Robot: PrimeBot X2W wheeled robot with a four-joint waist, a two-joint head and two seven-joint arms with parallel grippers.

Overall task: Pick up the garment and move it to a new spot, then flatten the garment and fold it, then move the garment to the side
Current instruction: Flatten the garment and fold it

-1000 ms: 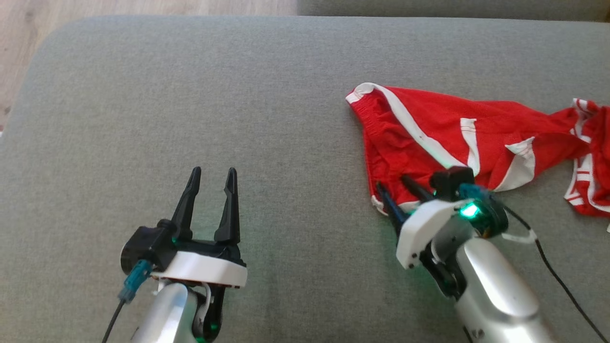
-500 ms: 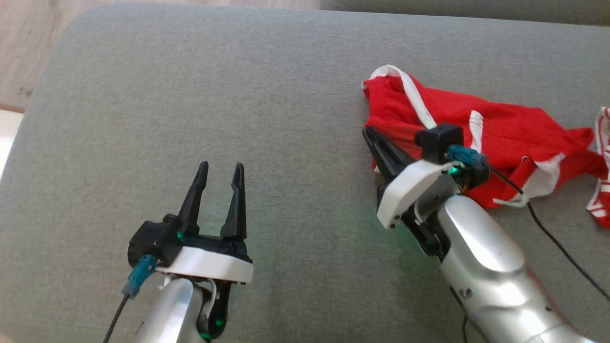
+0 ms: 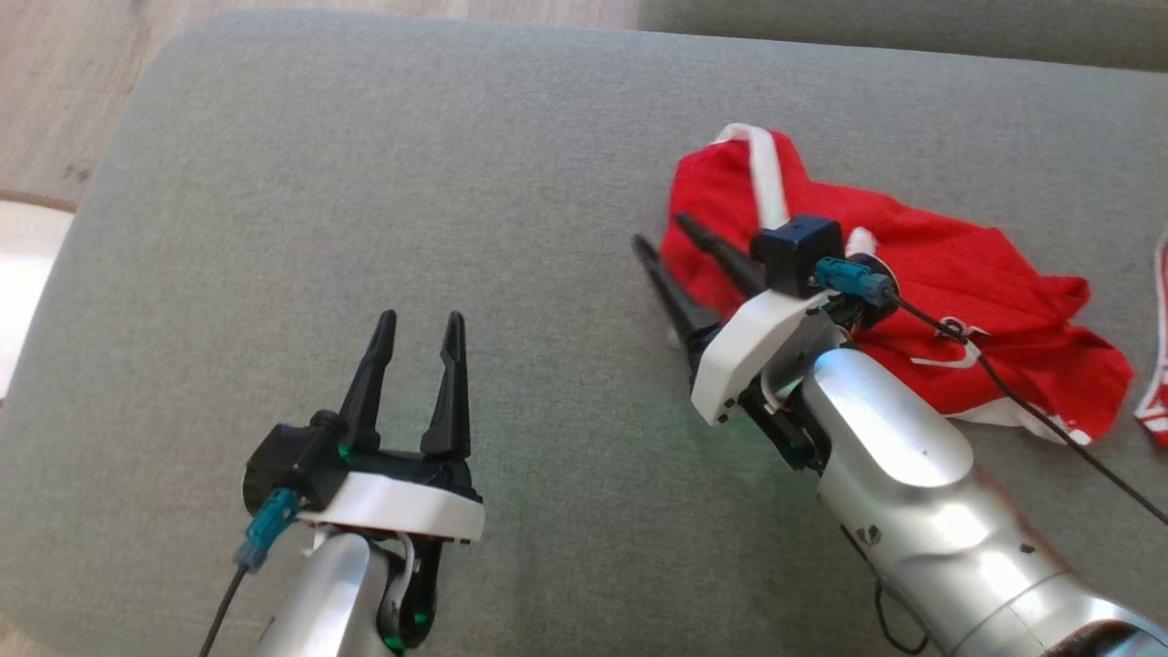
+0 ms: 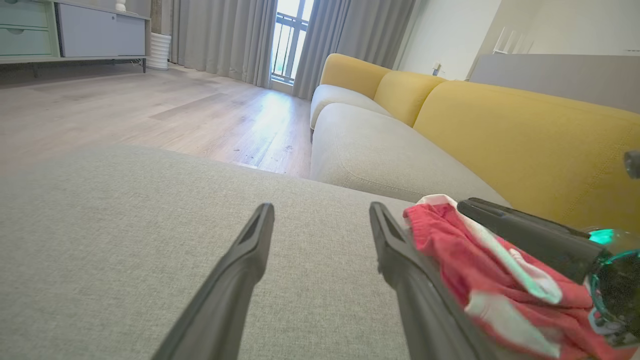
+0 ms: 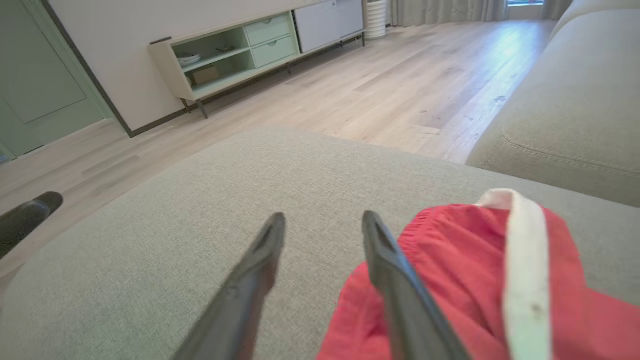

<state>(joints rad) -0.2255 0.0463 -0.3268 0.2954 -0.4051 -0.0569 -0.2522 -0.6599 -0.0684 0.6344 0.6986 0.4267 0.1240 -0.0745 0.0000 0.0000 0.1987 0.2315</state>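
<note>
We see that the right tool (image 3: pixel 659 230) stands now half open, and between its two fingers there is only the grey cushion (image 3: pixel 365 164), so it holds nothing. One second ago it was open at the near corner of the red garment (image 3: pixel 958 274). A half second ago its fingers were closed on the cloth, and now they are parted again. In the same time the garment has changed from a long, spread shape to a shorter, bunched heap with a white stripe standing up at its far end. It lies on the right part of the cushion, and its left edge touches the inner finger of the right tool. The left tool (image 3: pixel 421 317) is wide open and empty above the bare cushion, well apart from the cloth. We judge that the first move to a new spot is made or nearly made, and that flattening must come next, because the cloth is now more crumpled. Another red and white cloth (image 3: pixel 1154 401) lies at the right border.
</note>
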